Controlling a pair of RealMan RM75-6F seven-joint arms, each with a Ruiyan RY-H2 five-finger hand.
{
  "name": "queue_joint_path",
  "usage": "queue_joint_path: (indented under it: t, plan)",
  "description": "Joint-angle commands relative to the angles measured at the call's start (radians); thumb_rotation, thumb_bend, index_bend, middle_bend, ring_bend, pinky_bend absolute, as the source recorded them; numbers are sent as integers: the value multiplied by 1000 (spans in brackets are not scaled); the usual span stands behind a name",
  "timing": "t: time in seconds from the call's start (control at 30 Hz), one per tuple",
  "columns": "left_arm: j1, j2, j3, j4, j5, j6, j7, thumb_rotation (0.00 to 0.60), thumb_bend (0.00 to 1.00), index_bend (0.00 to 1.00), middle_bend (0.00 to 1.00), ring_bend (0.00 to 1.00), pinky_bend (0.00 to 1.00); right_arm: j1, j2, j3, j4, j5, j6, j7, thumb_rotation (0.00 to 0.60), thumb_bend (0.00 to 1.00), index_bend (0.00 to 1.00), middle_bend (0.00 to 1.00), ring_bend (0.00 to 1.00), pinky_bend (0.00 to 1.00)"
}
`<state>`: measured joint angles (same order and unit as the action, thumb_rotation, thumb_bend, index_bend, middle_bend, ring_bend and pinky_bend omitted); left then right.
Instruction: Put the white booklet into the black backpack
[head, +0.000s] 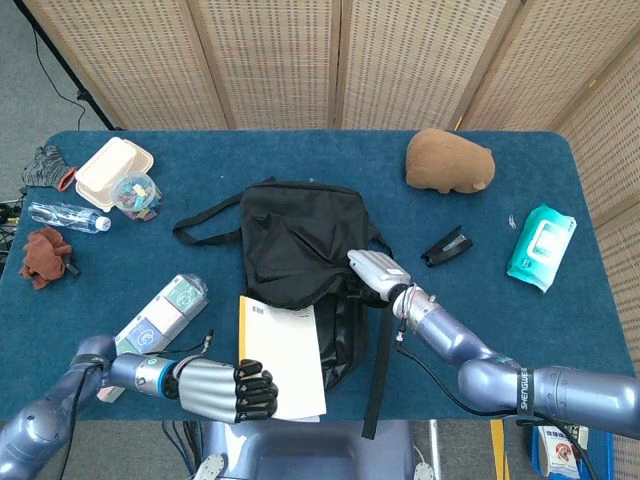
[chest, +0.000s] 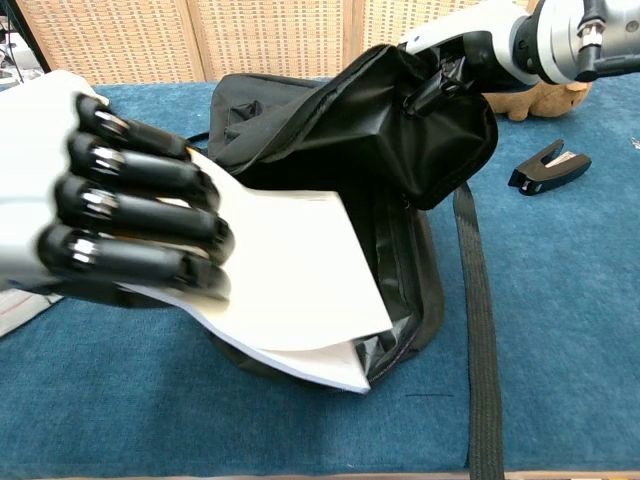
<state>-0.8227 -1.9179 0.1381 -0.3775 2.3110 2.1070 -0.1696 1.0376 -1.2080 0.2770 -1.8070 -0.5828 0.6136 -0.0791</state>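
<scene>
From the head camera I see my left hand (head: 225, 390) near the front table edge, fingers curled over the near end of the white booklet (head: 282, 355), gripping it. The booklet is held up beyond the hand, its far end reaching over the open mouth of the black backpack (head: 300, 250), which sits mid-table on the blue cloth.

In the chest camera the left hand (chest: 110, 215) fills the left side, dark fingers (chest: 140, 200) wrapped over the booklet's (chest: 300, 280) top sheet. The booklet slants across the backpack's (chest: 330, 110) opening, its far corner still above the bag, over the near rim.

My right hand (head: 375, 272) pinches the raised upper edge of the bag's opening, lifting the flap; in the chest view that hand (chest: 455, 55) shows at top right, closed on the fabric.

Far left, a clear round tub beside the white lunch box (head: 113, 172) holds small coloured items. Left of the booklet lies a flat packaged box (head: 155, 320). On the right are a brown plush toy (head: 450, 160), a black stapler (head: 446, 246) and a teal wipes pack (head: 540, 245).
</scene>
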Motion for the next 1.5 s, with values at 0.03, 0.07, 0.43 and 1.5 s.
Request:
queue_joint_path:
  t: [0.03, 0.07, 0.43, 1.5]
  plan:
    - [-16, -40, 22, 33, -22, -7, -16, 600, 619, 831, 680, 549, 749, 3, -11, -3, 2, -14, 21, 10, 600, 1000, 582, 525, 439, 656]
    - [-18, -51, 30, 44, -25, -5, -14, 600, 619, 831, 680, 549, 749, 2, -14, -1, 4, -19, 30, 16, 600, 1000, 581, 525, 439, 656]
    - [-54, -128, 54, 132, -111, -110, -38, 600, 617, 831, 680, 548, 749, 25, 8, -11, -42, -1, 29, 39, 600, 1000, 581, 525, 439, 657]
    - [-98, -161, 101, 248, -301, -411, -81, 600, 580, 807, 616, 493, 749, -21, 16, -23, -82, -205, -31, 165, 600, 1000, 587, 532, 447, 650]
